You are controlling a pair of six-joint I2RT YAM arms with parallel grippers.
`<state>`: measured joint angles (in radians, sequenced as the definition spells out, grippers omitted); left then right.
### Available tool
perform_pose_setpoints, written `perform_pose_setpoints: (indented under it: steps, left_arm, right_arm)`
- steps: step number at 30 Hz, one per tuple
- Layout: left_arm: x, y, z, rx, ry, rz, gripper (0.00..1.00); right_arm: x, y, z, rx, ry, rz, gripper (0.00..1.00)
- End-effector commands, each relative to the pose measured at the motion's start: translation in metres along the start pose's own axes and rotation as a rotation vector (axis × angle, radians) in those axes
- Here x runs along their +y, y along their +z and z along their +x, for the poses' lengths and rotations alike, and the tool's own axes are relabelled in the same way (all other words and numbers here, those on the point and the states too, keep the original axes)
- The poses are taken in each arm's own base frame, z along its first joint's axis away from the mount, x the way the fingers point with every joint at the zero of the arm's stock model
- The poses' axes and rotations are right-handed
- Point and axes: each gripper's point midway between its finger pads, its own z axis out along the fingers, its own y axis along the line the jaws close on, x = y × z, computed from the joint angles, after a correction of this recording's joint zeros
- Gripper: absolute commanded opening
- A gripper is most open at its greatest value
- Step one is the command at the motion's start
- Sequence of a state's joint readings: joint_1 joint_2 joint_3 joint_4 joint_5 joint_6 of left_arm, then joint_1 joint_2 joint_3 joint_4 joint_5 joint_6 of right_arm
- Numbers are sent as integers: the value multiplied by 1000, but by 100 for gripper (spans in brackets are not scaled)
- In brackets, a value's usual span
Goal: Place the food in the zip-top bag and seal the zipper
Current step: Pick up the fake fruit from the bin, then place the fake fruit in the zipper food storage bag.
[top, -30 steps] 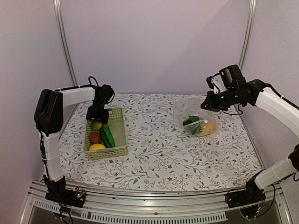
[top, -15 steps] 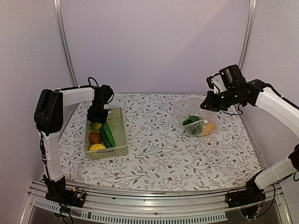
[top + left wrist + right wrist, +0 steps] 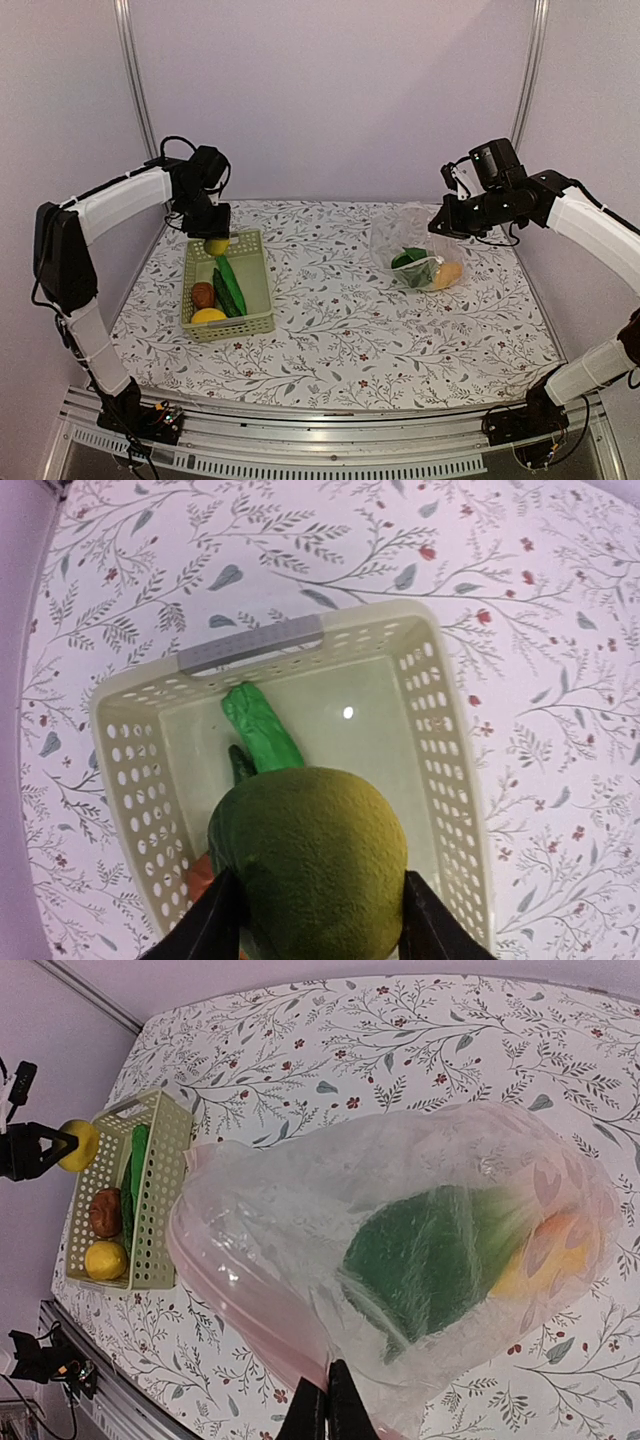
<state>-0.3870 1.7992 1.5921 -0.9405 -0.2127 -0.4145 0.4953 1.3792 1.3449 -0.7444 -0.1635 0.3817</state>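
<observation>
My left gripper [image 3: 216, 236] is shut on a yellow-green lemon [image 3: 310, 865] and holds it above the far end of the pale green basket [image 3: 260, 285]. The same lemon shows in the top view [image 3: 217, 246]. In the basket lie a long green cucumber [image 3: 229, 285], a reddish-brown piece [image 3: 203, 294] and a yellow lemon [image 3: 208, 316]. My right gripper [image 3: 326, 1400] is shut on the edge of the clear zip-top bag [image 3: 400, 1250] and holds its mouth up. Its pinkish zipper [image 3: 250, 1310] curves along the mouth. Inside are a dark green piece [image 3: 430, 1255] and an orange piece [image 3: 545, 1260].
The bag [image 3: 412, 250] rests on the flowered tablecloth at the back right. The basket stands at the left, near the side wall. The table's near metal rail [image 3: 330, 440] runs along the front.
My left gripper has risen out of the basket with the yellow-green lemon and moved back, the arm stretching up. The right arm and bag have not moved.
</observation>
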Motion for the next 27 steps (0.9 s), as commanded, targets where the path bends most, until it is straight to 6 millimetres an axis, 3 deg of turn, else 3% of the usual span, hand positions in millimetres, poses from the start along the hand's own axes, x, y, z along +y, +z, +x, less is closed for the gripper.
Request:
perform_pose_setpoints:
  steps: [1,5,9,14,21,27]
  left_arm:
    - [-83,-65,-20,-132,44,322,43]
    - [-154,-119,-27,-228,114,582,43]
    - [-219,-166,-21,-300,197,808,43]
    - [-272,-207,-1,-321,278,1039,43]
    - [-318,-223,33,-252,339,1226,43]
    - [-345,-202,50,-202,343,1228,41]
  right_arm:
    - [2,-2,-1,-9,6,-16,0]
    - [5,-3,-2,-5,5,-29,0]
    - [11,-5,-4,-3,2,-40,0]
    - [25,-7,-6,1,-13,-61,0]
    - [52,-10,-8,18,-24,-108,0]
    - [71,-11,-5,36,-25,-146,0]
